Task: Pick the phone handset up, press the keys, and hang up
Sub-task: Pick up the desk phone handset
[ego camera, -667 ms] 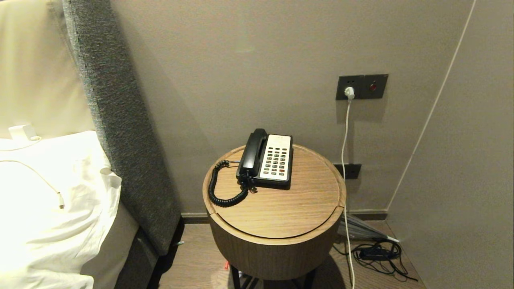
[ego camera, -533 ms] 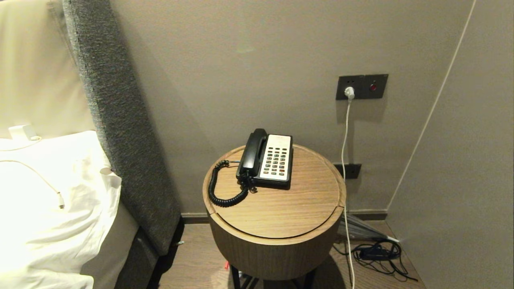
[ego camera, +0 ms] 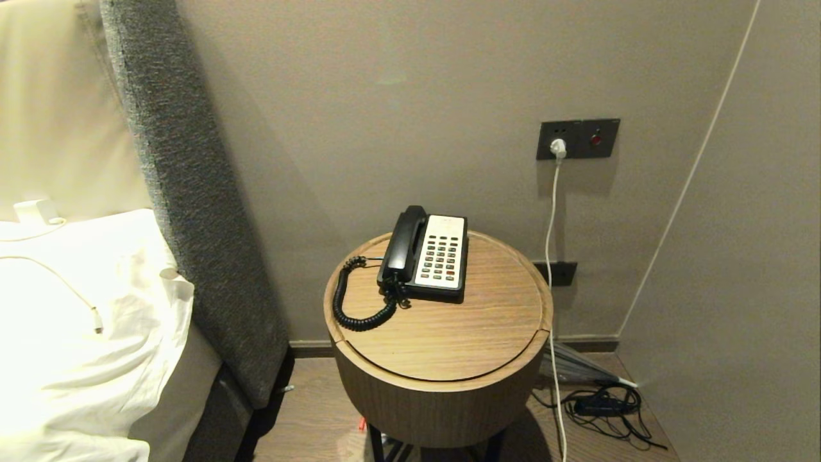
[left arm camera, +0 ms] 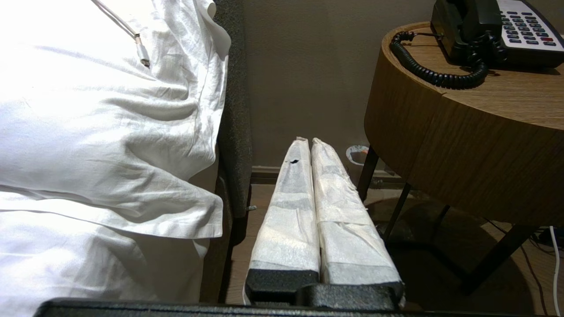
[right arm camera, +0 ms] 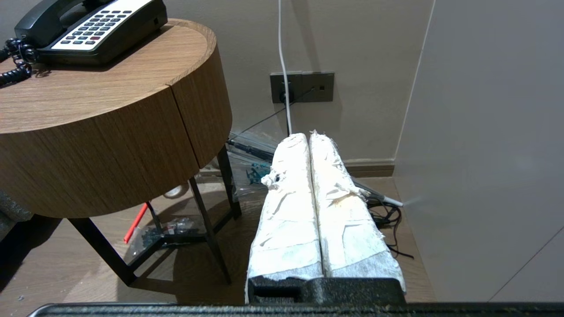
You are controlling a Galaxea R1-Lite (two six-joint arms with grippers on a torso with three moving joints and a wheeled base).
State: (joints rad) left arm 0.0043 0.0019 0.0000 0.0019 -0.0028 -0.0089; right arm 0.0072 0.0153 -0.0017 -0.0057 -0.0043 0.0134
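Note:
The black phone handset (ego camera: 402,244) lies in its cradle on the left side of the phone base (ego camera: 440,258), whose white keypad faces up. Its coiled cord (ego camera: 354,308) loops over the round wooden side table (ego camera: 449,333). Neither arm shows in the head view. My left gripper (left arm camera: 308,141) hangs low beside the table, between it and the bed, shut and empty, with the handset (left arm camera: 462,17) up ahead. My right gripper (right arm camera: 308,135) is parked low on the table's other side, shut and empty; the handset (right arm camera: 44,22) and keypad (right arm camera: 94,27) show above.
A bed with white pillows (ego camera: 77,308) and a grey headboard (ego camera: 192,212) stands left of the table. A wall socket (ego camera: 577,138) with a white cable sits behind on the right. Cables (ego camera: 603,407) lie on the floor by the right wall (ego camera: 737,289).

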